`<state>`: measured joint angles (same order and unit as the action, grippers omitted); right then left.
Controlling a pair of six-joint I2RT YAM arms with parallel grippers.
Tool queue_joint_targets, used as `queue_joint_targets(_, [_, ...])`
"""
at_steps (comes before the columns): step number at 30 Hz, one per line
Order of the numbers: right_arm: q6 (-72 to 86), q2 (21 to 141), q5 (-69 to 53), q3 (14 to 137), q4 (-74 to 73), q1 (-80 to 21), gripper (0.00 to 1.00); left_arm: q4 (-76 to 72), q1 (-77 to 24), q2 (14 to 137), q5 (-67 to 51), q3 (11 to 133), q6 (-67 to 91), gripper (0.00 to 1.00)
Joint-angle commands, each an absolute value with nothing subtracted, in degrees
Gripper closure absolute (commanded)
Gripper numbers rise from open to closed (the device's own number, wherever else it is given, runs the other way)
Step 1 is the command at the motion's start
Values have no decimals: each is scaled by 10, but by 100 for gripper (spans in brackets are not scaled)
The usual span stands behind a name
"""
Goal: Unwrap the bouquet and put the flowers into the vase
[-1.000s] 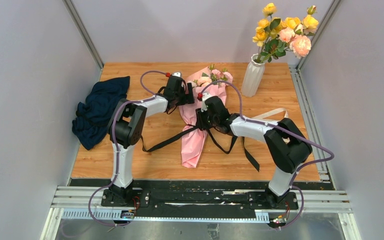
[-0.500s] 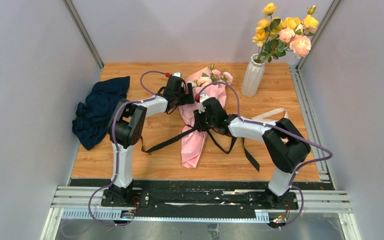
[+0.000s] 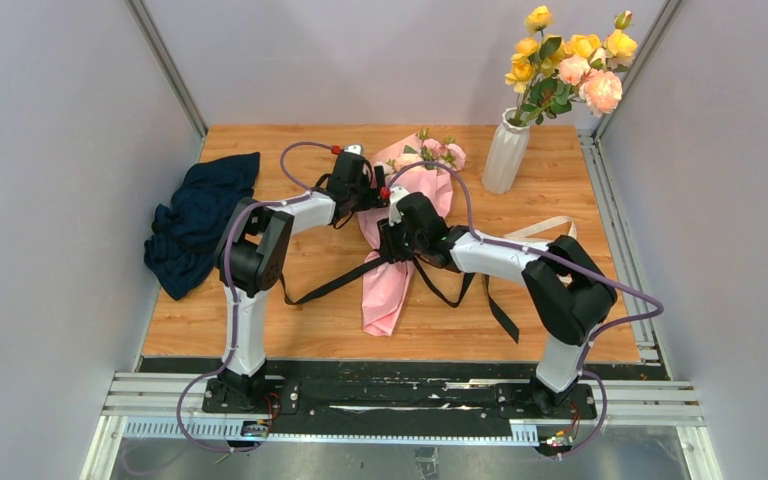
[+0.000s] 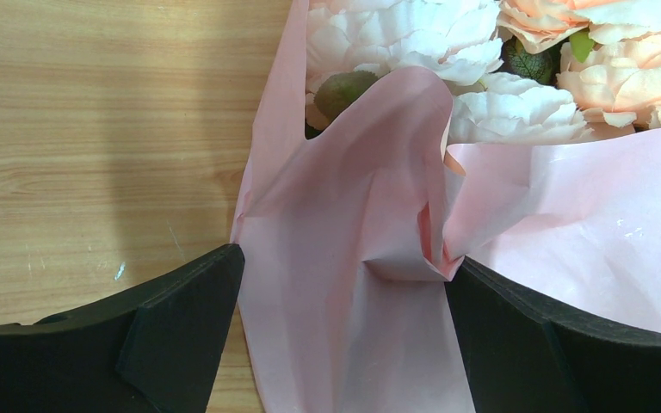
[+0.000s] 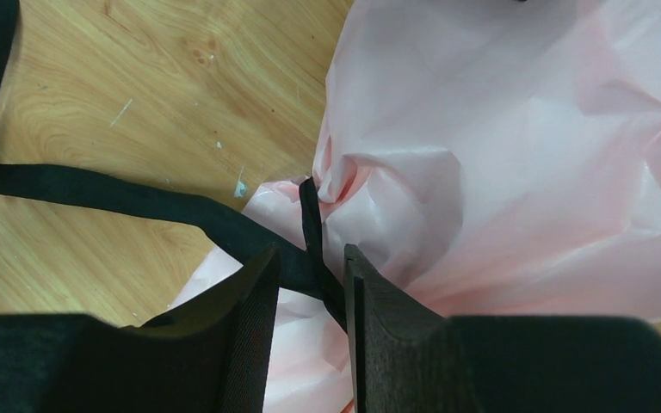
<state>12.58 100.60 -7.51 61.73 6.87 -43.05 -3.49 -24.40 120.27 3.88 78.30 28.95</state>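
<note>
The right hand (image 5: 311,258), fingers narrowly parted (grip unclear), is straddling the black ribbon tie (image 5: 95,194) of the pink-paper cone bouquet of small roses (image 3: 385,295), which is lying lengthwise ahead, where the wide-spread left hand (image 4: 344,262) is bracketing its paper.
</note>
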Motion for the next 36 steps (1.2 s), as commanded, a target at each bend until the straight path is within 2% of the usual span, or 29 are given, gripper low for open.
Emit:
queue_joint_targets(1, [120, 1029, -81, 618, 56, -441, 63, 29, -241, 1231, 47, 753, 287, 0])
queue_joint_targets(7, [117, 1037, -83, 619, 56, -441, 64, 29, -241, 1229, 49, 750, 287, 0])
queue_joint_targets(10, [118, 1033, -85, 621, 55, -441, 80, 31, -241, 1229, 49, 750, 286, 0])
queue_joint_targets(12, [117, 1025, -82, 623, 53, -441, 94, 31, -241, 1229, 49, 750, 286, 0])
queue_joint_targets(14, [114, 1016, -78, 627, 48, -441, 100, 31, -241, 1229, 50, 750, 286, 0])
queue_joint_targets(30, [98, 876, -75, 680, -6, -441, 100, 45, -241, 1238, 62, 768, 280, 0])
queue_joint_targets(36, [73, 776, -18, 695, -39, -437, 100, 48, -241, 1242, 62, 775, 279, 0])
